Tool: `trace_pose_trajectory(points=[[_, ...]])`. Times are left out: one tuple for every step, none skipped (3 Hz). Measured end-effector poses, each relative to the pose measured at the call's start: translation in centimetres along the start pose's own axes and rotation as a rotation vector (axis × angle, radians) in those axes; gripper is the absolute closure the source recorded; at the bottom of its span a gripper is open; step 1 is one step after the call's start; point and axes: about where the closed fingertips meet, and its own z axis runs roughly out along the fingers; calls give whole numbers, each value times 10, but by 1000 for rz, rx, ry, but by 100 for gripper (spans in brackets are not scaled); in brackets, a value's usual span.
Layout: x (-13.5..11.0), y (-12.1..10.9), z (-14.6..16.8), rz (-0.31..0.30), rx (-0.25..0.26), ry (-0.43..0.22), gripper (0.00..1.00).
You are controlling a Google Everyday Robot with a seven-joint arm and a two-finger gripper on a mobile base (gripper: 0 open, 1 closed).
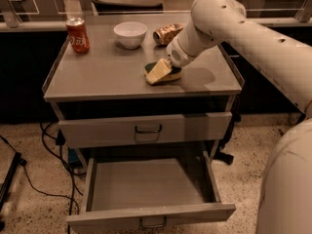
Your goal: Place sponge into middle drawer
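Observation:
The sponge (157, 72), pale yellow foam with a dark green layer, lies tilted on the cabinet top (107, 77), right of centre. My gripper (165, 68) is at the end of the white arm that reaches in from the upper right. It is right at the sponge's middle and touches or covers it. The middle drawer (122, 217) is the lower grey one with a small loop handle. It is pulled out wide open below the cabinet and its inside is bare.
The upper grey drawer (146, 129) is shut. On the top stand a red soda can (78, 35) at the back left, a white bowl (130, 34) and a crushed gold can (167, 34) at the back. Black cables (34, 179) lie on the floor at the left.

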Motion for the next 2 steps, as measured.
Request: trace_pose_trajectory(points=[[5,21,-24,-74,-62,-29,100],[22,64,-60,-176,-185,-47,100]])
